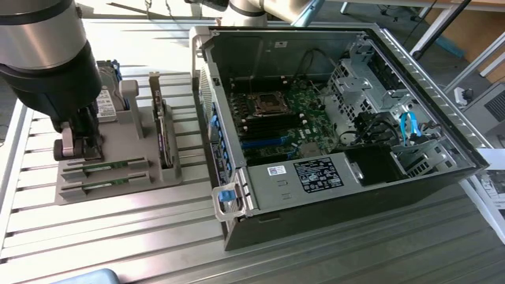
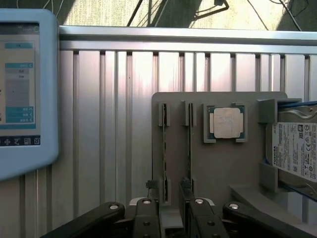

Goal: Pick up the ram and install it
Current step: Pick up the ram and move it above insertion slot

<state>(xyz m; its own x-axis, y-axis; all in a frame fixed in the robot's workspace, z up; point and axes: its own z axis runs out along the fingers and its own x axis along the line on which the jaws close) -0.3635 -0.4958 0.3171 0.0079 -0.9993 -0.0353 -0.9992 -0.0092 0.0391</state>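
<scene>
Ribbed metal counter [image 1: 118, 242] runs across the exterior view. At left centre sits a grey holder tray [image 1: 118, 196] with two green sticks standing on edge in slots: one ram stick [image 1: 110, 165], and a second ram stick [image 1: 106, 184] just below it in the frame. The gripper [image 1: 79, 151] hangs over the tray's left end, just above the sticks, fingers [image 2: 147, 218] spread apart and grasping nothing. An open computer case [image 1: 332, 195] occupies the right, its motherboard [image 1: 292, 112] exposed.
</scene>
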